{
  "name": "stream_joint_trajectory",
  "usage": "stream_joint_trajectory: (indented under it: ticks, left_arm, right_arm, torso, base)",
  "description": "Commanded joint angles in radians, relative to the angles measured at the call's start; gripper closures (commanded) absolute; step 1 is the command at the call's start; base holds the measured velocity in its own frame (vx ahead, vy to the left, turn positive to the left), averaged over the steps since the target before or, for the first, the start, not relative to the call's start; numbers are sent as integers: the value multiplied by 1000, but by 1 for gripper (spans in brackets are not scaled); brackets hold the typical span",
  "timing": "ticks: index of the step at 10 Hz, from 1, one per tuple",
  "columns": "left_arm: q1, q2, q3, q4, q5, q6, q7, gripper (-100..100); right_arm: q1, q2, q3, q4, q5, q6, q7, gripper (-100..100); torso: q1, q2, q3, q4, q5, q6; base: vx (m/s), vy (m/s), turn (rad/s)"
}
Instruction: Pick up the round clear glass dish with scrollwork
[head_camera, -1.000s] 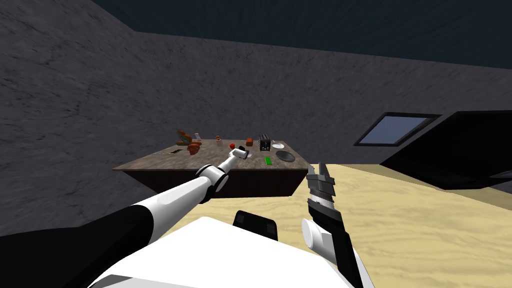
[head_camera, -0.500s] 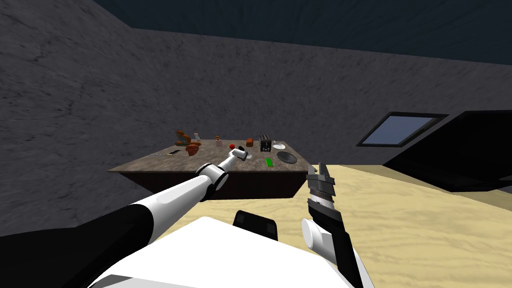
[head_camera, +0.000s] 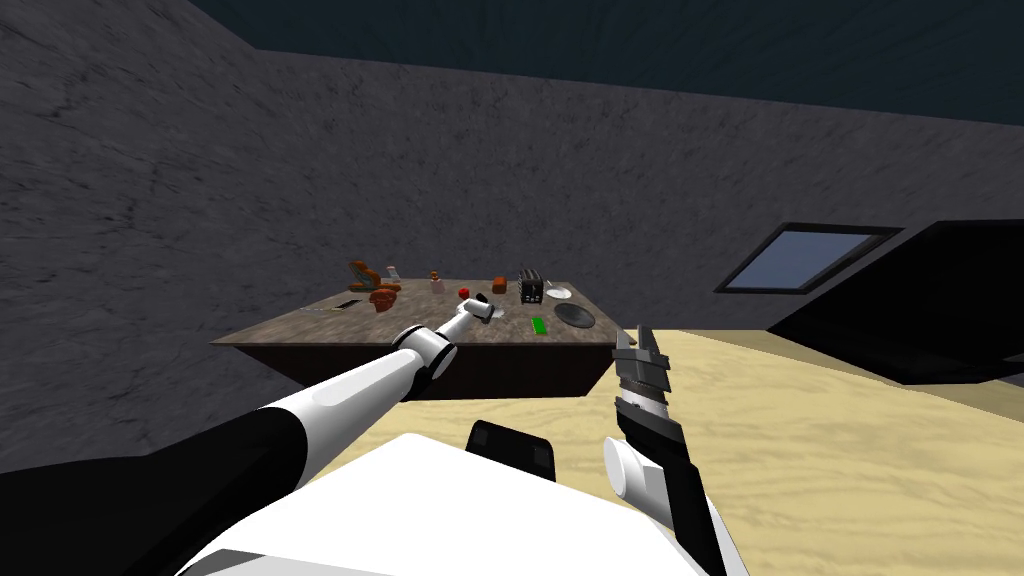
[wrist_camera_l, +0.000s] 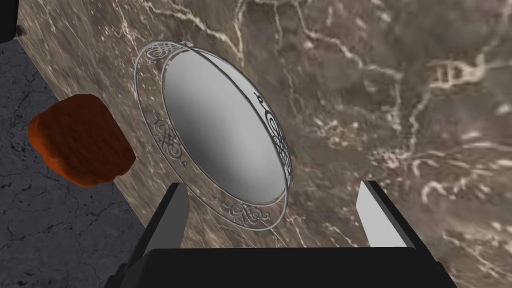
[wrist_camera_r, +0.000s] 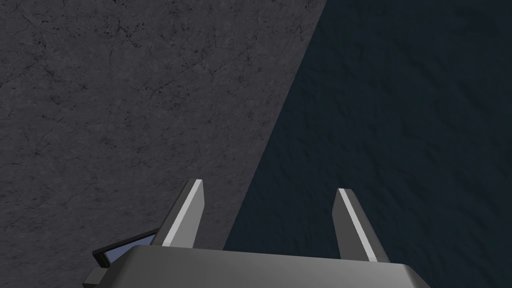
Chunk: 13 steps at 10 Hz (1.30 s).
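Dark grey walls close round a sandy floor, and a brown marbled table (head_camera: 300, 326) stands against the far wall. My left claw (wrist_camera_l: 275, 216) hangs over its top with fingers spread wide. The round glass dish (wrist_camera_l: 225, 135) with scrollwork on its rim lies flat just ahead of them, nearer one finger. Past the dish the table's edge runs close, with an orange-brown lump (wrist_camera_l: 80, 140) at it. Beyond my other finger lies bare tabletop. My right claw (wrist_camera_r: 270, 220) is raised by my side, fingers spread too.
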Motion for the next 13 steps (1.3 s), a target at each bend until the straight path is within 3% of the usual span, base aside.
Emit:
stream_joint_trajectory:
  ticks: [1,4,5,9,10,11,12,13]
  left_arm:
    - [20,-7,3,10,-8,-29,1,-100]
    - [30,-7,3,0,-11,-28,3,-100]
    - [30,-7,3,2,-11,-31,3,100]
    - [30,-7,3,2,-12,-30,2,100]
    - [30,-7,3,2,-12,-30,2,0]
    - [0,0,0,0,0,0,0,100]
    - [24,-1,0,-25,-9,-4,6,100]
    - [23,0,0,-30,-9,5,7,0]
  right_arm:
    - [0,0,0,0,0,0,0,0]
    - [0,0,0,0,0,0,0,0]
    - [0,0,0,0,0,0,0,0]
    - [0,0,0,0,0,0,0,0]
    - [0,0,0,0,0,0,0,0]
    - [0,0,0,0,0,0,0,0]
    - [0,0,0,0,0,0,0,0]
    - [0,0,0,0,0,0,0,0]
  torso:
    - [0,0,0,0,0,0]
    - [0,-5,-3,-1,0,0]
    - [0,-2,-1,-1,0,0]
    - [0,0,0,0,0,0]
    - [0,0,0,0,0,0]
    - [0,0,0,0,0,0]
    - [-1,5,3,2,0,0]
    - [-1,5,3,1,0,0]
  base:
    - [52,12,-36]
    - [65,3,-8]
    - [5,0,0]
    - [0,0,0]
    - [0,0,0]
    - [-86,-21,40]
    - [-51,-13,9]
    - [-7,-2,-2]
